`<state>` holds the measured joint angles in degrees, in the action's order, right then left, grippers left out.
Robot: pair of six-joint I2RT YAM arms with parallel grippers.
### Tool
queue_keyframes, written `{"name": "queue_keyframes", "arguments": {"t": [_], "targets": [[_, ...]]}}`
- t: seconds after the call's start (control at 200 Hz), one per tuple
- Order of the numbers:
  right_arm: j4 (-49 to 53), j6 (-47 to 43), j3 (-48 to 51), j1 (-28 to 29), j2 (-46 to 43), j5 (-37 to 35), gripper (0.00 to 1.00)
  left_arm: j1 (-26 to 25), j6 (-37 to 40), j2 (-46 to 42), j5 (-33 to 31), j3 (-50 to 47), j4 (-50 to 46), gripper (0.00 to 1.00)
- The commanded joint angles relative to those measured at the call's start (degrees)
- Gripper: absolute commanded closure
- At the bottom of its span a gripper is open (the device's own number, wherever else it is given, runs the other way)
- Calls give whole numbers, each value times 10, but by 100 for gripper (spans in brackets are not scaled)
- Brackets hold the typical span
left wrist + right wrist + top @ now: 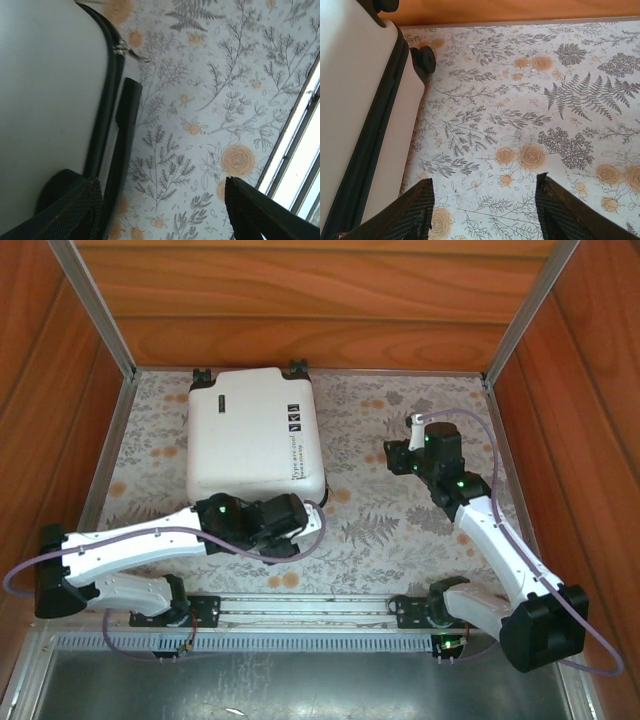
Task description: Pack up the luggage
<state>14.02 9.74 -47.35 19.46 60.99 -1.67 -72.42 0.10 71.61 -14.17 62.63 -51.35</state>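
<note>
The luggage (255, 435) lies flat and zipped shut at the back left of the table, its glossy white shell up and its wheels toward the back wall. My left gripper (305, 512) hovers at its near right corner; in the left wrist view the left gripper (160, 200) is open over bare cloth, beside the luggage (45, 90), its black zipper pull (127, 51) and side handle (127, 115). My right gripper (392, 458) is to the right of the case, apart from it. Its own view shows the right gripper (485, 200) open and empty, the luggage (355, 75) at left.
A floral cloth (380, 520) covers the table. Wooden walls (300, 300) close in the back and both sides, with aluminium posts (100, 310) at the corners. A metal rail (300, 610) carrying the arm bases runs along the near edge. A black wheel (425, 59) sticks out near the back wall.
</note>
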Motion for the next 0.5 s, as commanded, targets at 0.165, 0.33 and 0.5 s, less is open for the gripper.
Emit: {"name": "queue_keyframes", "arguments": {"t": [0.165, 0.33, 0.5], "targets": [[-4, -3, 24, -1, 3, 16, 39, -25, -108, 152, -72, 14, -20, 32], [-2, -15, 24, -2, 13, 19, 38, -23, -131, 211, -106, 4, -19, 32], [-8, -19, 27, -2, 20, 24, 38, 6, -147, 215, -114, -15, -16, 30]]}}
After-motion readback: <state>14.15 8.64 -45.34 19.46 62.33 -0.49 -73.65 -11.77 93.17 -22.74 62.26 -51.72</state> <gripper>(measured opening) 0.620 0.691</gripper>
